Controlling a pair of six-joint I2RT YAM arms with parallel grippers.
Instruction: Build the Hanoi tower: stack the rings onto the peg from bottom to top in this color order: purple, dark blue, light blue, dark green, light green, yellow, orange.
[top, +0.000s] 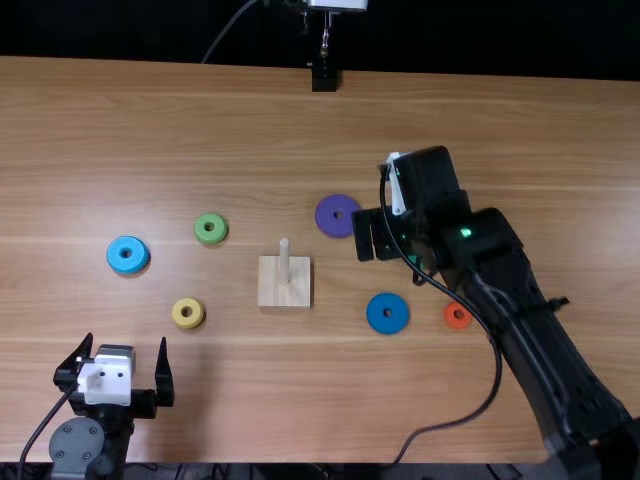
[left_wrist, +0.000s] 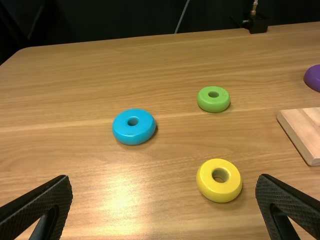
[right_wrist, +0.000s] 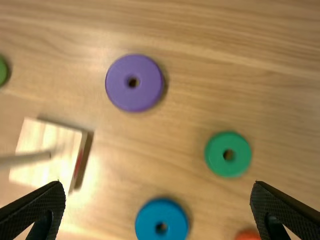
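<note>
Needed a short shift of the right tool, spread wide — leftward in the top view, toward the purple ring just beside.

Left gripper spread, right gripper (likewise)

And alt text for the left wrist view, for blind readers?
A light blue ring, a light green ring and a yellow ring lie on a wooden table beyond the open left claw; a purple ring and wooden base partly show.
</note>
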